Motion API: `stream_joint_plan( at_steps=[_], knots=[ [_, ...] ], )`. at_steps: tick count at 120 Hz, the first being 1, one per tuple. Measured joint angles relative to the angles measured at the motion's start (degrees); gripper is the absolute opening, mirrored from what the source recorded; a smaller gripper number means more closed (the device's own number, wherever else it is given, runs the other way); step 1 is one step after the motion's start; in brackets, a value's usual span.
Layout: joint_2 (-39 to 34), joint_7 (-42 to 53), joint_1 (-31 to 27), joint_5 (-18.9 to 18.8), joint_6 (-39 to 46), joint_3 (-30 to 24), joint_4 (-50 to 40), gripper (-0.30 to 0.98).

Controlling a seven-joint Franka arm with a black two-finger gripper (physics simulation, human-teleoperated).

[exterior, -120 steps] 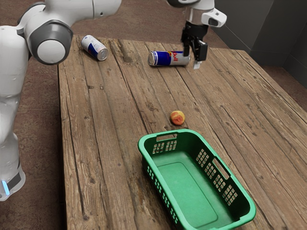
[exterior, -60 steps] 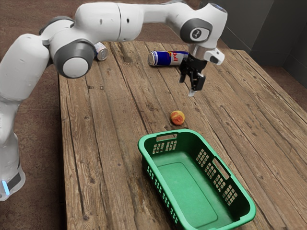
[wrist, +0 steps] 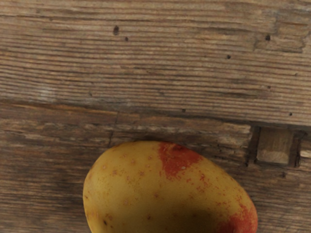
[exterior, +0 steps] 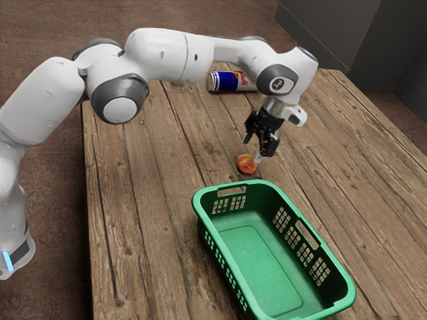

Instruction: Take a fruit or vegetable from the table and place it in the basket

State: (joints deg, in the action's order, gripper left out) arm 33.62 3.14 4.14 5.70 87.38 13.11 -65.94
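Watch for a nudged fruit (exterior: pixel 246 165): resting on the desk (exterior: pixel 147 200), just beyond the basket's far end, below the pincer (exterior: pixel 253 150). Spread at present, with one fingertip overlapping the fruit's edge in the exterior view; hard to tell whether touching. If lowered off-centre, could press on the rounded top and start a roll. Lopsided too, yellow with red patches in the wrist view, so likely to twist or slip out if pinched on a slope. Worth centring before closing. Next hazard: the rim of the basket (exterior: pixel 257 267), near enough to catch a fingertip or the fruit on too low a carry. Best to lift above that rim first, then travel over and lower inside. Well apart from the desk's edges, with room to adjust towards the exterior view's right; little hindrance from the can (exterior: pixel 227 81), lying well away from the basket
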Motion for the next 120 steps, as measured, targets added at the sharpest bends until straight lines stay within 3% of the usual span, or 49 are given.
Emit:
stream_joint_plan(
  at_steps=[58,93,120],
  knots=[
    [3.43,0.10,-0.41,0.49,-0.02,-0.50,0.00,0.68],
    [3.53,0.17,-0.44,0.68,0.04,-0.23,0.21,0.44],
    [-0.54,0.25,0.07,0.26,0.05,-0.23,0.96,0.40]
  ],
)
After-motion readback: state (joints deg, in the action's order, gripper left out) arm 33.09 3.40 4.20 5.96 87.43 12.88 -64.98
